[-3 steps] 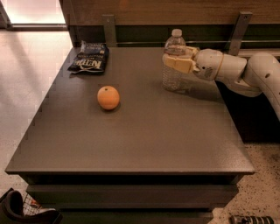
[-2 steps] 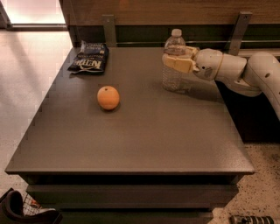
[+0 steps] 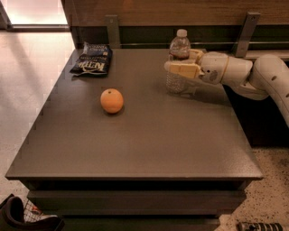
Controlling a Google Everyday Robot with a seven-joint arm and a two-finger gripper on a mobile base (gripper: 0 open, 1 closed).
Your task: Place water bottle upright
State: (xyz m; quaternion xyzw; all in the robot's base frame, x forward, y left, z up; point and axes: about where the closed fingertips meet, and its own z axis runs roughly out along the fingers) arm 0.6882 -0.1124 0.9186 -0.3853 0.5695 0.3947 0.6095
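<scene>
Three things sit on the dark surface [image 3: 149,149]: a bottle [image 3: 179,48], an orange [image 3: 112,100] and a chip bag [image 3: 92,61]. We see the bottle standing straight up near the far edge, on the right half, with its white cap on top. Its bottom rests on the surface. The white arm [image 3: 266,76] comes in from the right, and its jaws are at the bottle's middle. One jaw goes across the front of the bottle and the other sits behind it, but they are open and not pinching the bottle between them. The clear, bumpy lower part of the bottle shows below the jaws. The dark band and the cap show above them. The orange lies well apart from the bottle, to the left and nearer to us. The chip bag lies flat at the far left corner, well apart from both the orange and the bottle. Behind the surface we see a wood wall [image 3: 149,11].
</scene>
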